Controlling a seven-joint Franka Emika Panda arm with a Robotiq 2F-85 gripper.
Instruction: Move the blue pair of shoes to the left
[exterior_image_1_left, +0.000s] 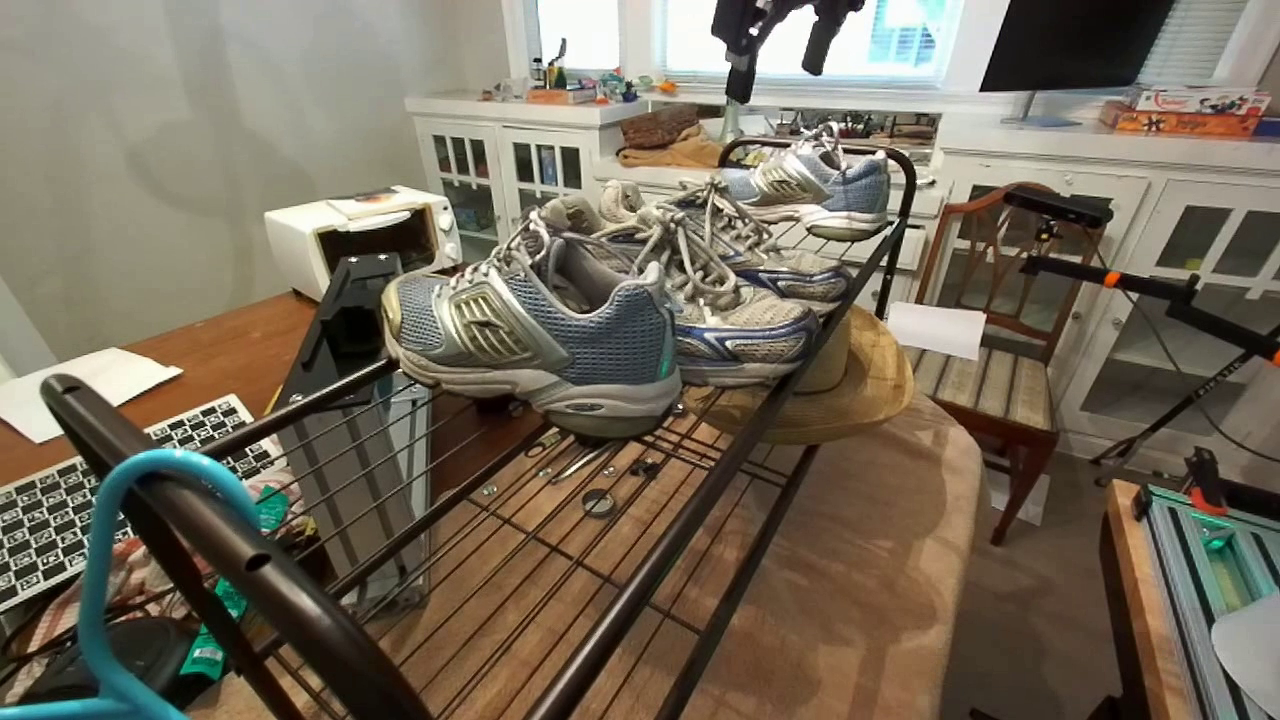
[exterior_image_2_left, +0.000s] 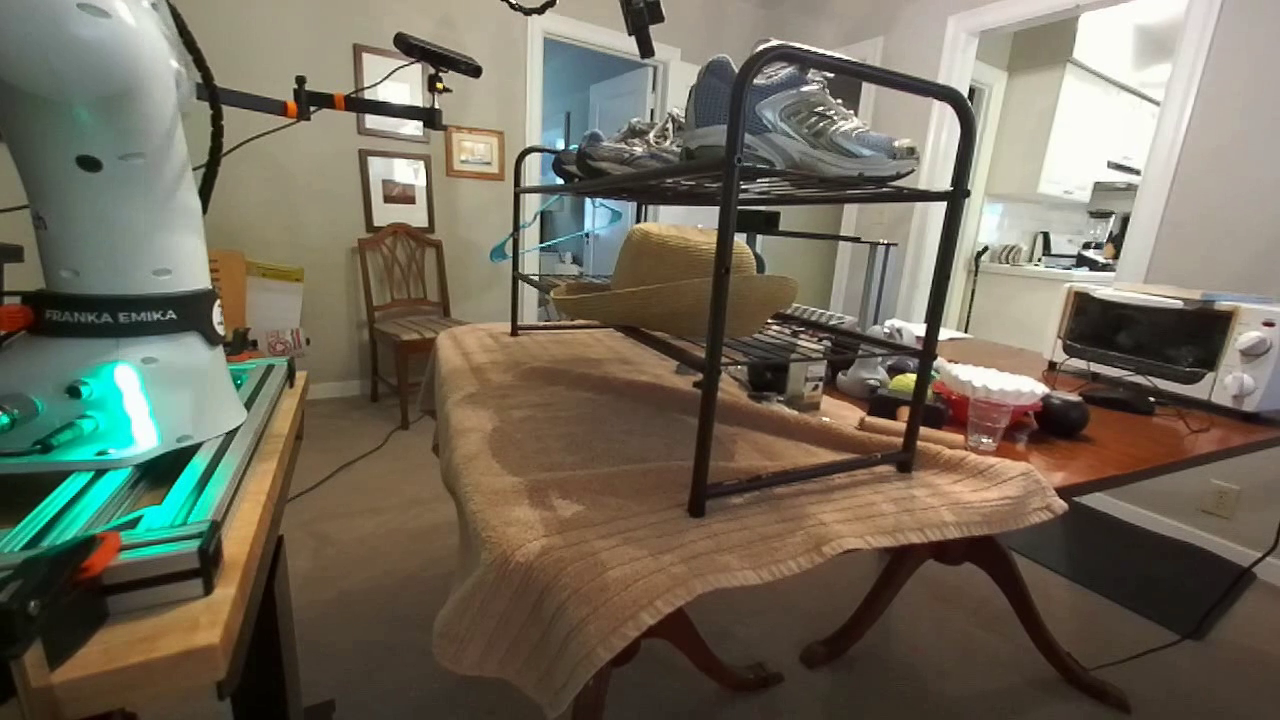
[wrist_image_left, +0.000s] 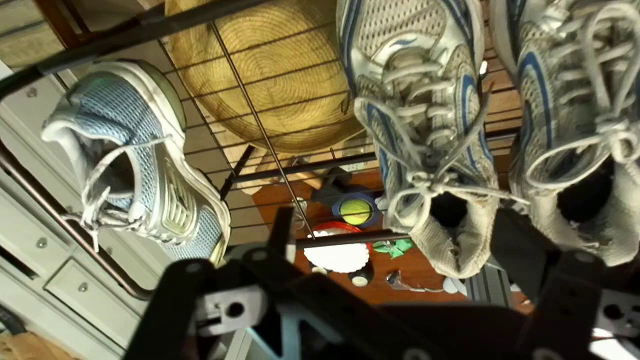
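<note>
The blue pair is two blue mesh sneakers with silver panels and pale yellowish accents on a black wire rack (exterior_image_2_left: 718, 320). In an exterior view, a blue shoe (exterior_image_1_left: 530, 335) sits toward the near end and its mate (exterior_image_1_left: 850, 190) at the far end. A blue shoe also shows in an exterior view (exterior_image_2_left: 800, 125) and at the left in the wrist view (wrist_image_left: 137, 110); its mate is out of the wrist view. A paler pair with thin blue trim (exterior_image_1_left: 750, 335) stands between them. My gripper (exterior_image_1_left: 778, 76) is open and empty above the rack's far end.
A straw hat (exterior_image_1_left: 865, 390) lies on the lower shelf. A blue hanger (exterior_image_1_left: 105, 560) hangs on the rack's end bar. A toaster oven (exterior_image_2_left: 1150, 330) stands on the table beyond. The rack stands on a brown towel (exterior_image_2_left: 590, 440). A chair (exterior_image_1_left: 990, 390) is nearby.
</note>
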